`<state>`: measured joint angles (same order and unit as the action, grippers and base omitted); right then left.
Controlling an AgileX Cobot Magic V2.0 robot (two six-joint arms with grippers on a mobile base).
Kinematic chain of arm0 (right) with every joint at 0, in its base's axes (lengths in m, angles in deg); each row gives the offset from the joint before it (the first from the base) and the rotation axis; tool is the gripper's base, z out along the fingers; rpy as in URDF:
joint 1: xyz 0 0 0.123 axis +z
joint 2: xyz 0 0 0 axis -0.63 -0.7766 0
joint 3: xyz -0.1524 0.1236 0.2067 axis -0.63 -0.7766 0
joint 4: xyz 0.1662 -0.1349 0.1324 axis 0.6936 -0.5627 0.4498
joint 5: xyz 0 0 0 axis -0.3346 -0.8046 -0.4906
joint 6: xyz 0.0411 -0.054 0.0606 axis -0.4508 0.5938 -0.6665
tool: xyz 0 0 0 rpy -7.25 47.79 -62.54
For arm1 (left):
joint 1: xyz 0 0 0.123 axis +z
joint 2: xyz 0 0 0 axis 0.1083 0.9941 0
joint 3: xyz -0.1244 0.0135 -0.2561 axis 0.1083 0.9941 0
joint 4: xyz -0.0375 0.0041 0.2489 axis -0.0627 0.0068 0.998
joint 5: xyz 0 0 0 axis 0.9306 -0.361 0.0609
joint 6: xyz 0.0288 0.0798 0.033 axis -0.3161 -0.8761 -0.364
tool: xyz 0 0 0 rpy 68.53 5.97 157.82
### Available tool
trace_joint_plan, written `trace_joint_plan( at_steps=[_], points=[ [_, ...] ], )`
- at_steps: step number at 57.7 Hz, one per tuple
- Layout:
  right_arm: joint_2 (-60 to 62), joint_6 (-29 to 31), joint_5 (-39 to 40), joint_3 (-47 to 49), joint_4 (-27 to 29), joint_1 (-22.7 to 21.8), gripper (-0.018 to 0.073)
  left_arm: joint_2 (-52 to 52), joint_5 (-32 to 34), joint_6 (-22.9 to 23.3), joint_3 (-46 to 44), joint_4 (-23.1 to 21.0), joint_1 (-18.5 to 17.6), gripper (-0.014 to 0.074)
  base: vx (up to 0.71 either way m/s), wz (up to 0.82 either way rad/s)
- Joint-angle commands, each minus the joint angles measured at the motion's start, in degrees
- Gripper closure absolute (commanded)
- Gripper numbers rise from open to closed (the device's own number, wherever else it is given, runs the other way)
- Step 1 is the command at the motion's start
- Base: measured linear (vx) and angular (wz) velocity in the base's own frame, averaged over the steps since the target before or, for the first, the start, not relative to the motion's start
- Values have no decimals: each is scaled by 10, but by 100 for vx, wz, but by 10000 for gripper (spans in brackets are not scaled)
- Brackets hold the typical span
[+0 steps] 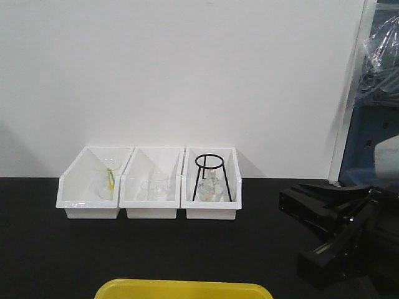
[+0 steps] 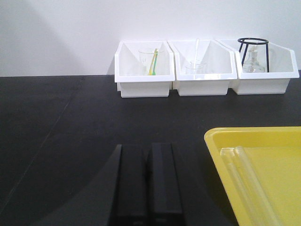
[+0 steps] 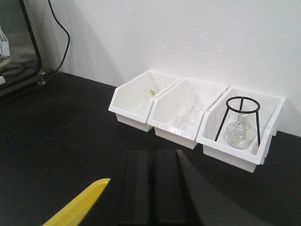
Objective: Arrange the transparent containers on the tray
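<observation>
The yellow tray [image 2: 263,183] lies on the black table at the lower right of the left wrist view; its far rim [image 1: 184,289] shows at the bottom of the front view and one corner [image 3: 77,207] in the right wrist view. Two clear test tubes [image 2: 247,181] lie side by side inside it near its left edge. My left gripper [image 2: 146,150] is shut and empty, over bare table left of the tray. My right gripper [image 3: 151,155] is shut and empty too, right of the tray corner.
Three white bins stand in a row at the wall: the left bin [image 1: 93,184] holds a beaker with a green-yellow stick, the middle bin [image 1: 153,185] clear glassware, the right bin [image 1: 211,184] a black wire stand over a flask. My black right arm is at right.
</observation>
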<state>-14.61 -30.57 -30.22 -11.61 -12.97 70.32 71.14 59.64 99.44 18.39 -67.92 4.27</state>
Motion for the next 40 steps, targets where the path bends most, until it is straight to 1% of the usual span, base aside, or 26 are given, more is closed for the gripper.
trace_joint_plan(
  at_steps=[1,4,8,11,13,16,20,26,30,33,40],
  points=[
    [16,12,39,17,-13,-6,572,-8,51,2,21,-1,1,603,0,0],
    [31,5,30,9,-45,-18,572,-8,51,2,21,-1,1,603,0,0],
    [64,-36,19,-20,-83,-50,572,-8,51,2,21,-1,1,603,0,0],
    [103,-81,9,-52,-112,-85,572,-8,51,2,21,-1,1,603,0,0],
    [130,-101,2,-78,-141,-109,572,-8,51,2,21,-1,1,603,0,0],
    [172,-120,-4,-125,-196,-143,572,-8,51,2,21,-1,1,603,0,0],
    [244,-153,-5,-187,-251,-193,572,-8,51,2,21,-1,1,603,0,0],
    [344,-214,-7,-275,-311,-252,572,-8,51,2,21,-1,1,603,0,0],
    [405,-248,-13,-328,-343,-277,572,-8,51,2,21,-1,1,603,0,0],
    [443,-263,-14,-362,-357,-287,572,-8,51,2,21,-1,1,603,0,0],
    [525,-270,-13,-439,-357,-288,572,-8,51,2,21,-1,1,603,0,0]
  ],
)
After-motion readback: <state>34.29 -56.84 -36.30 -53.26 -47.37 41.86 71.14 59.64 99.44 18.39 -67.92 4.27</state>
